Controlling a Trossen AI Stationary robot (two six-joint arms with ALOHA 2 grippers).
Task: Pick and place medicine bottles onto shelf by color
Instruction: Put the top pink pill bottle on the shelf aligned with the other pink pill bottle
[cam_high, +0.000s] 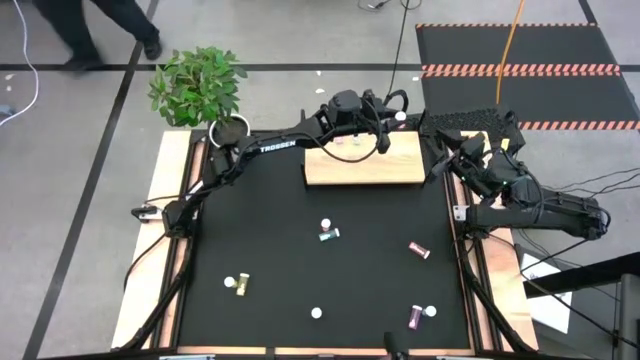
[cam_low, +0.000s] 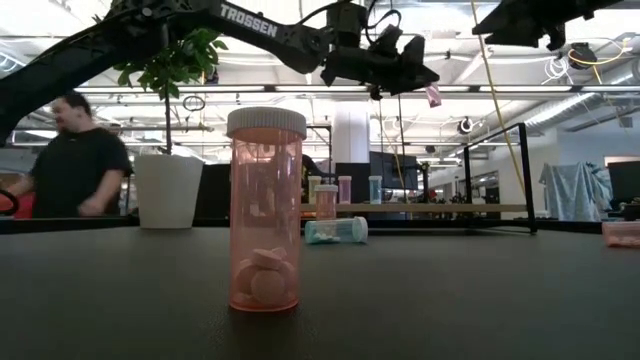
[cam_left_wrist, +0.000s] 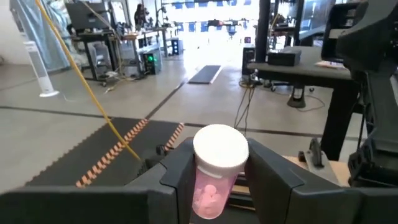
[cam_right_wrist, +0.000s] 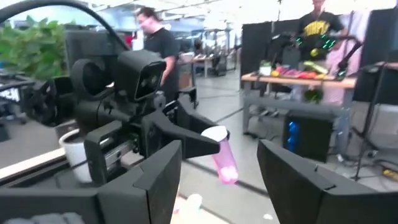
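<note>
My left gripper (cam_high: 396, 119) reaches level over the far right corner of the light-wood shelf (cam_high: 365, 165), shut on a pink medicine bottle (cam_left_wrist: 214, 180) with a white cap. Three bottles (cam_high: 346, 141) stand on the shelf's far side. Several more are scattered over the black table: a teal one (cam_high: 328, 233), a magenta one (cam_high: 419, 250), a yellow one (cam_high: 239, 285), a purple one (cam_high: 419, 317). An orange-pink bottle (cam_low: 265, 210) stands upright close to the low camera. My right gripper (cam_right_wrist: 217, 186) is folded back at the table's right side, open, with nothing between its fingers. My left gripper pinches the pink bottle between its two fingers (cam_left_wrist: 180, 177) just under the white cap (cam_left_wrist: 221, 149). The fingers come in level, one on each side of the body. The bottle is lifted clear above the shelf, cap up, its body (cam_right_wrist: 225, 163) hanging tilted below the fingers.
A white pot (cam_high: 228, 130) with a green plant stands at the table's far left corner, beside the left arm. The right arm (cam_high: 520, 195) lies beyond the shelf's right end. A person (cam_low: 75, 160) is behind the table. Wooden strips edge the black mat.
</note>
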